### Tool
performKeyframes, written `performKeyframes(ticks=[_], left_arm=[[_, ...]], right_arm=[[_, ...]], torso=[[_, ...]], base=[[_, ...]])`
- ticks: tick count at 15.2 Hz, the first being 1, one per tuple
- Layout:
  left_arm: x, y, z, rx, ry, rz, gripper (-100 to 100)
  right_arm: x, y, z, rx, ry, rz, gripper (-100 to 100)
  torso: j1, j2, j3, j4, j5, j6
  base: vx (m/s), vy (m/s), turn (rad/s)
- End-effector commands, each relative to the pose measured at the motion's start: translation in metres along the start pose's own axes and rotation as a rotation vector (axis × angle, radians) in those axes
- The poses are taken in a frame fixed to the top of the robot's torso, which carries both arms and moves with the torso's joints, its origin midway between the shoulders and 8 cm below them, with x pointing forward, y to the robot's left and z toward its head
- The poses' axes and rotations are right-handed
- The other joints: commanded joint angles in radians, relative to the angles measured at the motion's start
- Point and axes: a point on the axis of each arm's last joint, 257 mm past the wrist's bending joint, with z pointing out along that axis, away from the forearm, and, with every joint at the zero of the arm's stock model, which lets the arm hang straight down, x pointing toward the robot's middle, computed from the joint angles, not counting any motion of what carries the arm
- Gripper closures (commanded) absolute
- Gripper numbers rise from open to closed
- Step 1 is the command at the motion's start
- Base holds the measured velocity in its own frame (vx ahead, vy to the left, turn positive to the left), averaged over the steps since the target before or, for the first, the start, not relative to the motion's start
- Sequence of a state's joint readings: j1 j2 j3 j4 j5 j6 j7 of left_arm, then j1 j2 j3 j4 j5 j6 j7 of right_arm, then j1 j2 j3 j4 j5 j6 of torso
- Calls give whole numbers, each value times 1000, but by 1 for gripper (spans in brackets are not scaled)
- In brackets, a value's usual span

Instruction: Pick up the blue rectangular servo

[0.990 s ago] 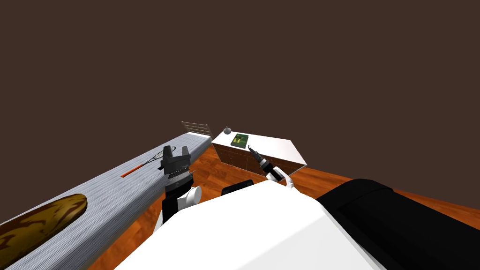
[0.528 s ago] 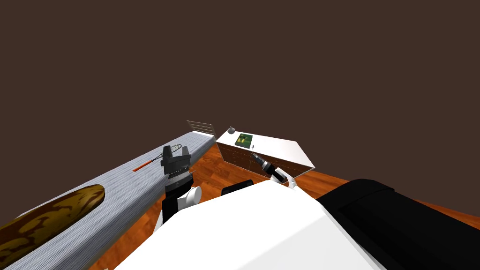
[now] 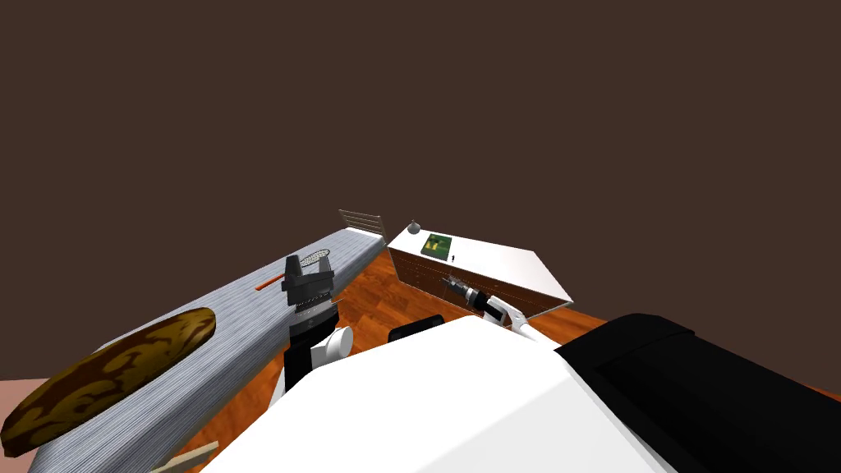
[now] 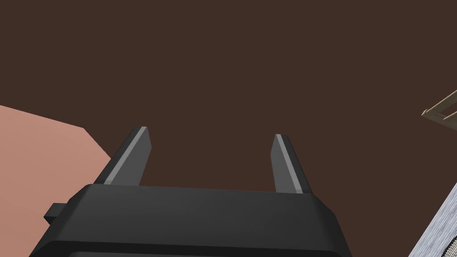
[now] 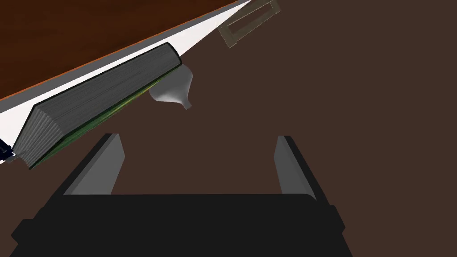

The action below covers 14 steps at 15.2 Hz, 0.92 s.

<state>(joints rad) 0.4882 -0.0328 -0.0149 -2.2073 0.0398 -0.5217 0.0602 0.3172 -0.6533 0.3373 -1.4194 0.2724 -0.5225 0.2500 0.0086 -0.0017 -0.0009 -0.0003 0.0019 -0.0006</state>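
White tabletop [image 3: 509,263] on a brown cabinet carries what I'm after. The servo [image 3: 452,258] is a tiny dark speck near the tabletop's front edge, just beside a green book [image 3: 437,244]. In the right wrist view the servo [image 5: 3,149] shows as a dark blue sliver at the book's corner, too cut off for me to read its shape.

I judge this the approach step. The right gripper [image 5: 198,136] points toward the tabletop, jaws released and empty, well apart from the servo. The next move calls for bringing that hand across to the book's corner until the servo sits between the fingers. The left gripper [image 4: 209,131] is raised beside a long grey striped surface [image 3: 246,312], jaws released too.
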Motion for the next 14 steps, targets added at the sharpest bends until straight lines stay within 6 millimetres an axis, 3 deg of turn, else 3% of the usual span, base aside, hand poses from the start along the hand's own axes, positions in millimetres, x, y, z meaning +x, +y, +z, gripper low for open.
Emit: performKeyframes(ticks=[1, 5, 11, 14], left_arm=[[0, 0, 0, 0, 0, 0, 0], [0, 0, 0, 0, 0, 0, 0], [0, 0, 0, 0, 0, 0, 0], [0, 0, 0, 0, 0, 0, 0]], right_arm=[[13, -23, -11, 36, 58, -55, -100], [38, -66, -36, 96, 184, -182, -100], [54, -122, -78, 177, 328, -319, -100], [58, -134, -87, 205, 343, -316, -100]], torso=[[0, 0, 0, 0, 0, 0], [0, 0, 0, 0, 0, 0], [-2, 1, 0, 0, 0, 1], [-3, 1, 0, 0, 0, 1]], base=[[46, 145, 123], [39, 110, 108], [43, 94, 87], [37, 66, 52]])
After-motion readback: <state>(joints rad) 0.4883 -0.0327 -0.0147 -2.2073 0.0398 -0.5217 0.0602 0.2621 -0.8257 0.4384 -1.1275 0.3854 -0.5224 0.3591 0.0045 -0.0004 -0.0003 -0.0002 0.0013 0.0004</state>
